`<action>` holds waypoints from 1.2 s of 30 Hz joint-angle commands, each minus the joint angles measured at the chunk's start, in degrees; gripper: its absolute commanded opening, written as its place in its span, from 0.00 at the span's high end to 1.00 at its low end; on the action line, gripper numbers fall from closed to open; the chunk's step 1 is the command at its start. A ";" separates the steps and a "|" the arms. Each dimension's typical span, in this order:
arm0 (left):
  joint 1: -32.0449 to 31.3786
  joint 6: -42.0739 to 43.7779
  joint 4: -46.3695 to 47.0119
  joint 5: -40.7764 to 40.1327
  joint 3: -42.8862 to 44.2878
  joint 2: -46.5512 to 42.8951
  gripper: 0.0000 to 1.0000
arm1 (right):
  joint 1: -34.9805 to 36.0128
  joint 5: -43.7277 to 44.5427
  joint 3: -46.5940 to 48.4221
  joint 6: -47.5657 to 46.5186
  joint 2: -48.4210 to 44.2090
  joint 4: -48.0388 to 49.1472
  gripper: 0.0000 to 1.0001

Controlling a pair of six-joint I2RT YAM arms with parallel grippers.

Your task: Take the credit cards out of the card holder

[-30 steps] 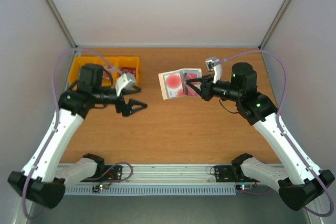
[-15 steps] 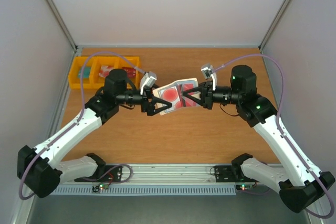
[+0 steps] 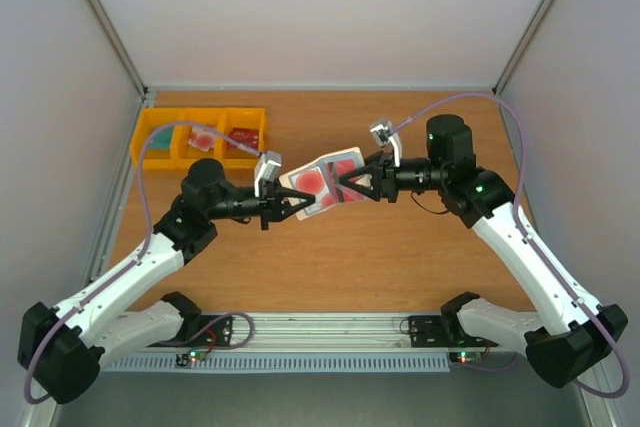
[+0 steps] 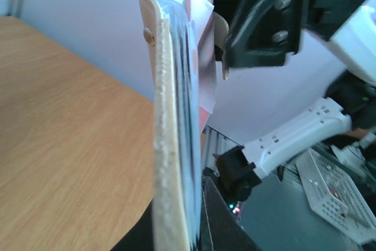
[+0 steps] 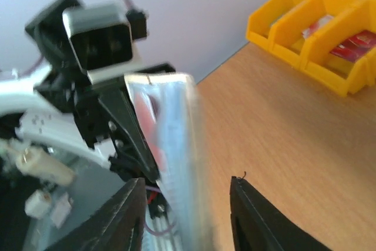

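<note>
Cream-beige card holder looking light, floppy; left gripper clamping its left edge; right gripper opposite, grip unclear; slick credit cards likely needing exposed-corner pinching

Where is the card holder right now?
In the top view the card holder is up off the table near its middle, between the left gripper on its left and the right gripper on its right, right of the yellow bins.
</note>
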 commanded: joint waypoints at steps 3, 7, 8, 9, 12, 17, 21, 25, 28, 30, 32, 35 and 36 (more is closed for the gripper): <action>0.14 -7.48 3.30 -16.10 -5.84 -3.63 1.00 | -1.27 20.89 11.30 -7.35 -0.38 -14.66 0.45; 0.14 -9.05 3.91 -19.40 -9.41 -5.31 1.00 | -1.15 25.97 15.33 -7.90 -2.30 -16.90 0.43; 0.15 -9.08 4.09 -19.83 -10.00 -5.41 1.00 | -0.91 24.79 15.59 -7.11 -2.09 -16.54 0.48; 0.10 -9.16 4.36 -20.08 -10.32 -5.45 1.00 | -0.24 22.33 15.32 -6.48 -1.69 -15.85 0.52; 0.12 -8.74 6.09 -19.29 -11.25 -5.59 1.00 | 4.12 8.90 11.28 -5.29 0.34 -10.15 0.61; 0.10 -5.84 8.28 -14.57 -11.51 -6.20 1.00 | 9.57 -4.78 7.23 -2.22 7.81 -2.79 0.68; 0.10 -4.54 11.18 -8.80 -11.16 -6.16 1.00 | 9.87 1.56 8.20 -5.29 10.31 -6.13 0.75; 0.14 -3.69 12.81 -5.91 -10.85 -5.43 1.00 | 9.81 5.90 9.25 -8.75 10.82 -9.96 0.79; 0.10 -3.31 13.08 -4.59 -10.16 -4.53 1.00 | 9.83 6.88 8.86 -10.72 10.71 -11.88 0.81; 0.11 -3.00 13.20 -3.52 -9.60 -3.93 1.00 | 9.78 7.49 8.50 -11.57 10.60 -12.84 0.82; 0.01 -2.03 13.35 -2.10 -8.89 -3.47 1.00 | 9.79 8.45 7.75 -12.21 10.01 -12.73 0.82; -0.31 -0.42 14.30 -0.21 -8.31 -2.78 1.00 | 9.65 9.45 7.38 -13.10 9.65 -12.90 0.83; -0.50 -0.18 14.67 0.09 -8.23 -2.53 1.00 | 9.70 9.29 7.71 -13.49 9.73 -13.41 0.83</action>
